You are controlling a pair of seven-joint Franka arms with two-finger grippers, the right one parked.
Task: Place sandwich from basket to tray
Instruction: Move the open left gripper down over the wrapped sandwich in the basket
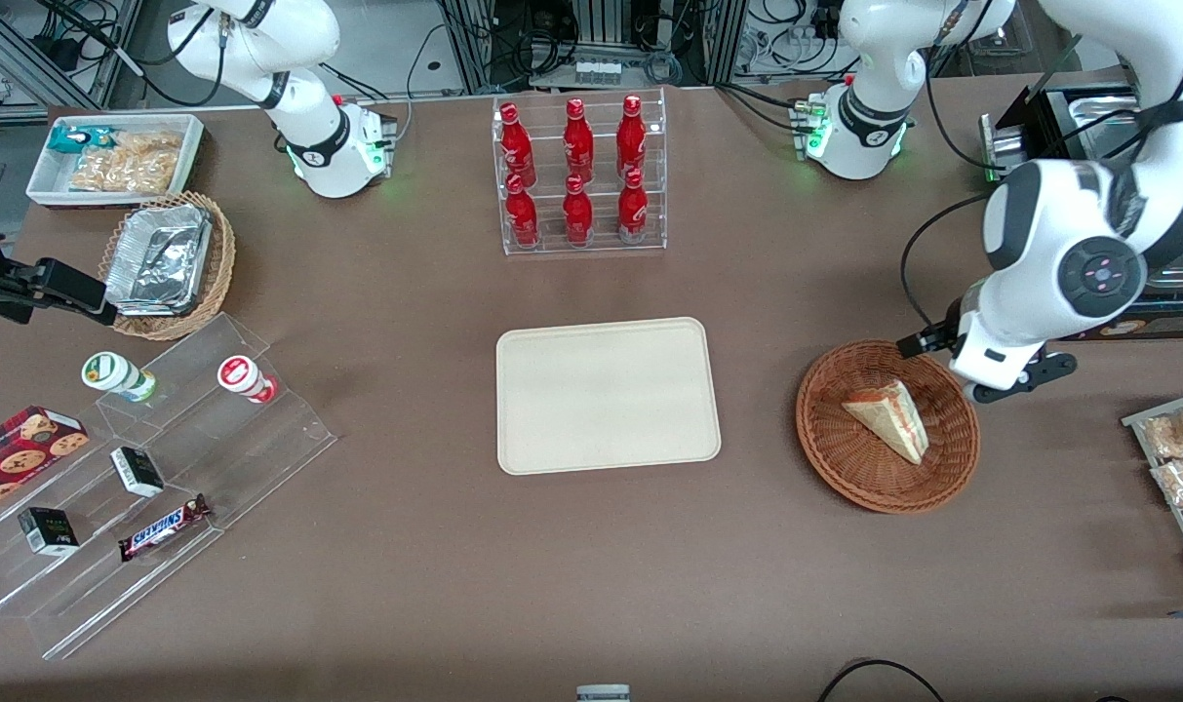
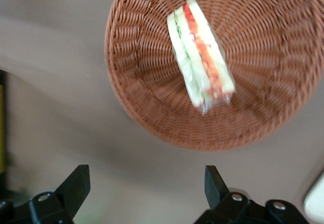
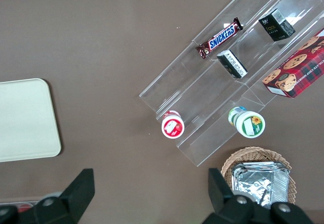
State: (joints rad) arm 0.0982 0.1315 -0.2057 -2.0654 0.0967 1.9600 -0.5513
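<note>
Brown matte tabletop (image 1: 406,292) carries all items. Round reddish-brown woven wicker basket (image 1: 845,458) sits toward the working arm's end of the table, beside the flat beige rectangular tray (image 1: 608,395) with rounded corners, well apart from it. Triangular wrapped sandwich (image 1: 888,417) of pale bread with a red and yellow filling stripe lies inside the basket, resting on its woven floor. Left arm's black two-finger gripper (image 2: 144,191) hangs above the table just beside the basket rim, its fingers (image 2: 76,186) spread wide and holding nothing. Tray surface is bare.
</note>
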